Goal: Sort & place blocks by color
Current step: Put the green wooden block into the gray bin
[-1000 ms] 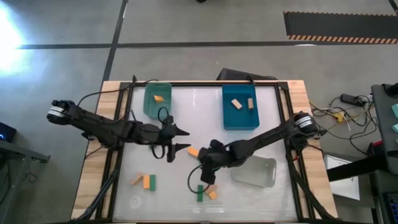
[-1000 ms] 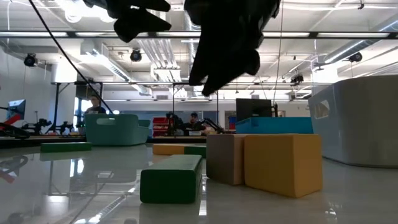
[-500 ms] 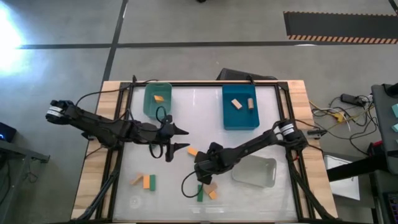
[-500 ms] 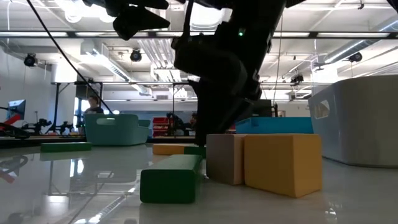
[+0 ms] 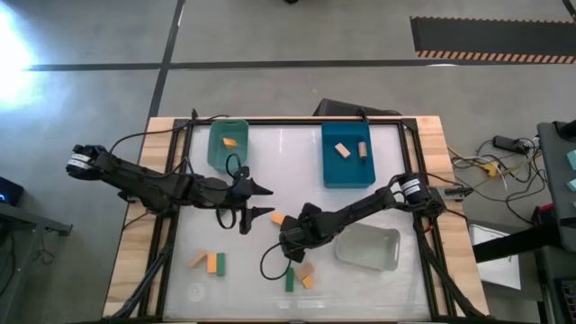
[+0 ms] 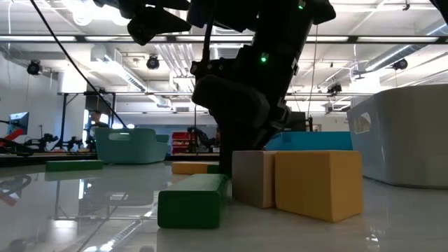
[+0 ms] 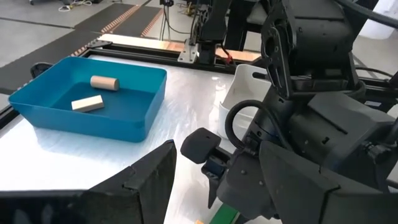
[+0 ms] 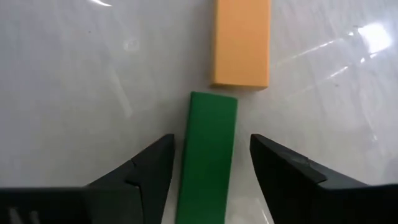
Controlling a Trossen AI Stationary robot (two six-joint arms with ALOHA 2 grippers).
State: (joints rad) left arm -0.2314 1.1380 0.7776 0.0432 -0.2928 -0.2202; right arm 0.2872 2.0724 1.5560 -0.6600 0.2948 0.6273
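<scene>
While the left arm waits over the table's left-centre, its left gripper (image 5: 255, 202) hangs above bare tabletop with fingers spread apart, holding nothing. Near the front-left edge sit an orange block (image 5: 198, 260) and a two-tone orange and green pair (image 5: 215, 263), just beside each other. Teal bin (image 5: 228, 144) at the back left holds one orange block (image 5: 229, 142).

Centre: an orange block (image 5: 279, 219) lies on the table between the two grippers. Right gripper (image 8: 210, 163) is down at the green block next to it. In the right wrist view its fingers (image 8: 149, 167) stand apart on either side of a green block (image 8: 208, 149), not touching it; an orange block (image 8: 242, 42) lies end to end with the green one, nearly touching. The low view shows another cluster, nearer the front: green block (image 6: 192, 199) lying flat, a tan block (image 6: 252, 178) and an orange block (image 6: 318, 183) side by side, touching.

Right of centre: blue bin (image 5: 346, 155) at the back holds two tan blocks (image 5: 342, 150), one of them cylindrical in the left wrist view (image 7: 104, 82). Clear bin (image 5: 371, 247) sits front right, just beside the right arm.
</scene>
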